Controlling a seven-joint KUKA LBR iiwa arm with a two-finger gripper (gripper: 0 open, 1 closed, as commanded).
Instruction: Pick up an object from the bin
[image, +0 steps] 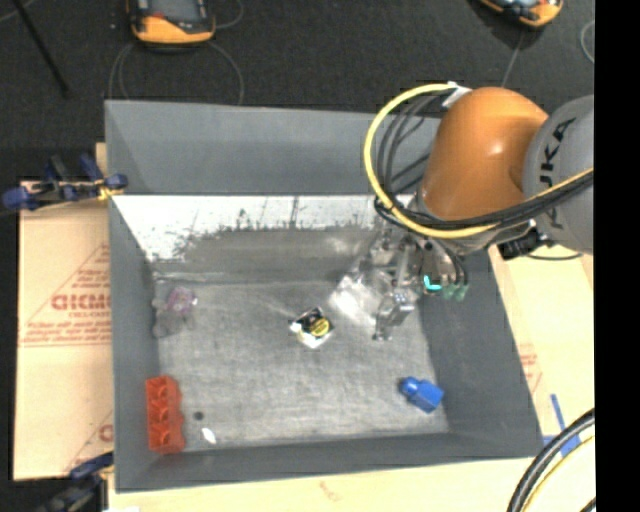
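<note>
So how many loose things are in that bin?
6: red block lower-left, tiny white scrap beside it, pale clear piece left, yellow-black thing centre, clear wrapper by the hand, blue piece lower-right. The arm may hide more.

Setting: robotics laboratory, grasping test cell. Evidence: industrial arm lettered KUKA, right of frame, fitted with an orange cover and a looped cable bundle; grey metal bin with sloped walls, centre; pale tan boards with red print on its left, right and bottom sides, dark surface beyond; orange-and-black devices with thin leads, top edge.
</note>
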